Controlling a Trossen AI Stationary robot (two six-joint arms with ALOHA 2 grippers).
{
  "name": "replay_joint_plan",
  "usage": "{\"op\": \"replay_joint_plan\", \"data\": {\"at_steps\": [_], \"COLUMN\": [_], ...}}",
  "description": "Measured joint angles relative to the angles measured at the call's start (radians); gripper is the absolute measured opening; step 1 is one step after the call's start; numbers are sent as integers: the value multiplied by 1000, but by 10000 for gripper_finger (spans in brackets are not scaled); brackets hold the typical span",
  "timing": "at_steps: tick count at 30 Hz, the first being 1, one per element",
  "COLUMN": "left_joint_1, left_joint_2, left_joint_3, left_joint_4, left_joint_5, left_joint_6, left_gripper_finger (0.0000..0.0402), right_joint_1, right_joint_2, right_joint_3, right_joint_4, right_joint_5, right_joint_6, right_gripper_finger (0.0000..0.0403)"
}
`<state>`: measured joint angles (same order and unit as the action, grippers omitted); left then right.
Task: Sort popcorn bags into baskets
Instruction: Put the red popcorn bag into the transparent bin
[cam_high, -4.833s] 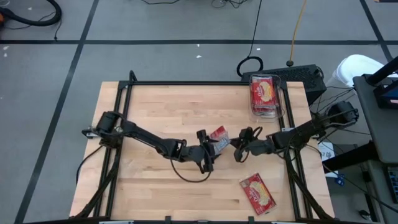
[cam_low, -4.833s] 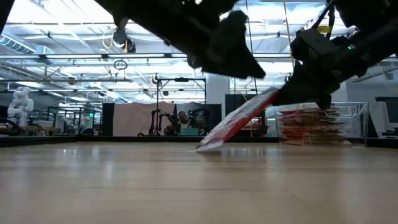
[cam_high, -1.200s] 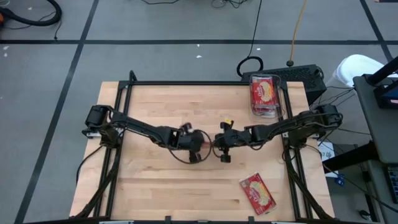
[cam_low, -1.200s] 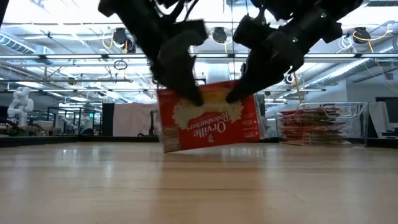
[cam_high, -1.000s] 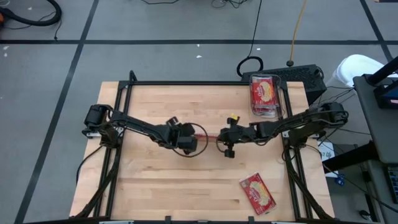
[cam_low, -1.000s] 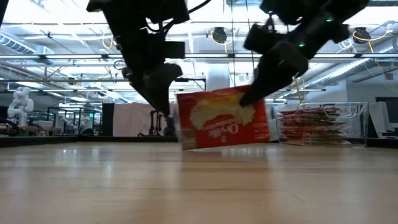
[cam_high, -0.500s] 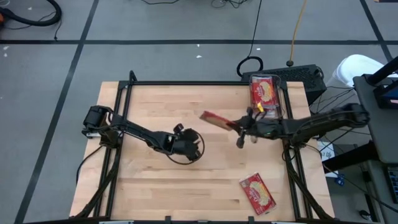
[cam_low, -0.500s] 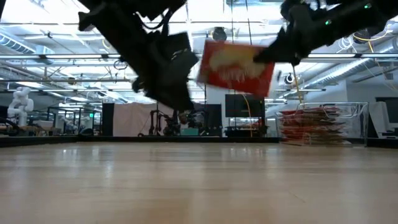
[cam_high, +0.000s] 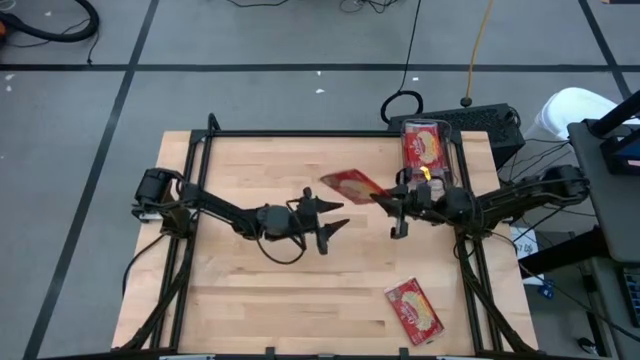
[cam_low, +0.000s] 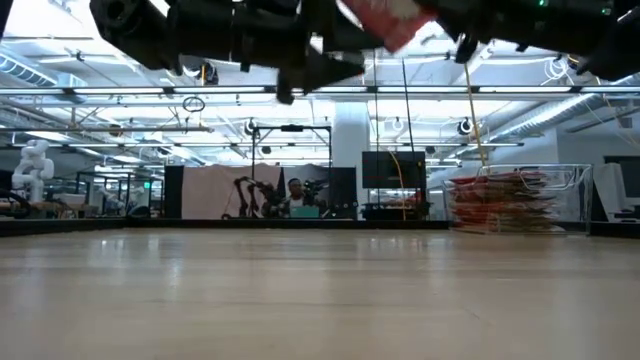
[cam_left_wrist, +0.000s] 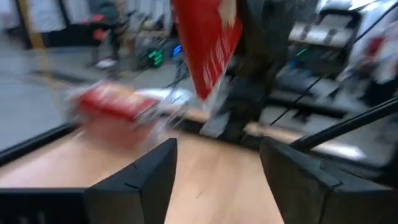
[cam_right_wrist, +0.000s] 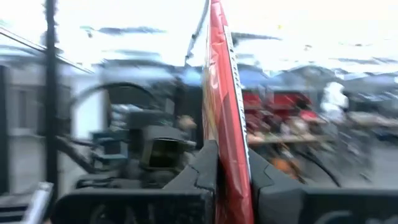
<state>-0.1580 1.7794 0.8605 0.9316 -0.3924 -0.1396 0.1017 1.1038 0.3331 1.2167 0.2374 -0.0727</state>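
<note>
From above I see my right gripper pinching one edge of a red popcorn bag, holding it clear of the desk just short of the clear basket, which stands at the far right corner with bags stacked inside. My left gripper hovers over the middle of the desk, near the held bag, fingers spread and empty. One more bag lies flat near the desk's near right corner.
</note>
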Motion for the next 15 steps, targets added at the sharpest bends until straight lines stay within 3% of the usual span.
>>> {"op": "replay_joint_plan", "data": {"at_steps": [6,15], "left_joint_1": [30,59], "left_joint_2": [0,0], "left_joint_3": [0,1], "left_joint_4": [180,272], "left_joint_5": [123,214], "left_joint_6": [50,79], "left_gripper_finger": [266,262], "right_joint_1": [5,5], "right_joint_2": [86,229], "right_joint_3": [1,100], "right_joint_4": [166,288], "right_joint_5": [-59,-117], "right_joint_6": [4,-46], "right_gripper_finger": [14,15]}}
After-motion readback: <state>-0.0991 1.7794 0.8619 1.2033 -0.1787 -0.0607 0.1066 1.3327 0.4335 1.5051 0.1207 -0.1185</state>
